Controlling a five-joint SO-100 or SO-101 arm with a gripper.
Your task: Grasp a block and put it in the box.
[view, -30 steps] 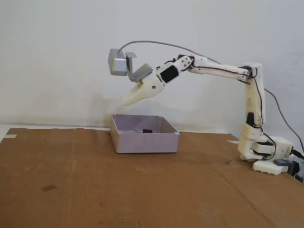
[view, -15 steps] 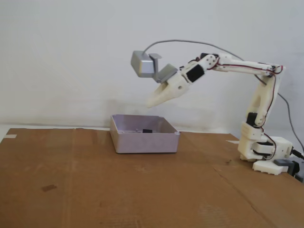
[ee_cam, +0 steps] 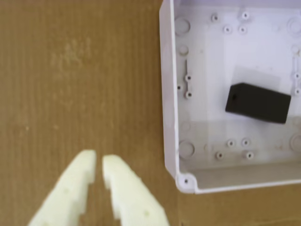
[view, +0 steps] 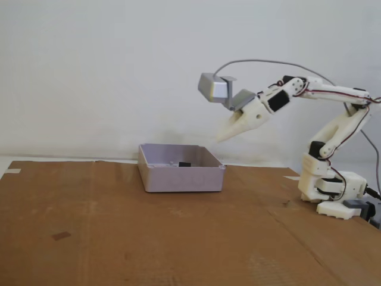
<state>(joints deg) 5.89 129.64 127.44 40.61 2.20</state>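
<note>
The block (ee_cam: 257, 103) lies inside the box (ee_cam: 169, 101), so the gripper (ee_cam: 99, 162) hovers empty, fingers nearly together.

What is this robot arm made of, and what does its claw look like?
The arm looks like cream-white plastic with black motor blocks at the joints and thin red and dark wires along it. Its gripper is two pale, tapered fingers with notched inner edges. A grey boxy camera sits above the gripper, trailing a grey cable.
</note>
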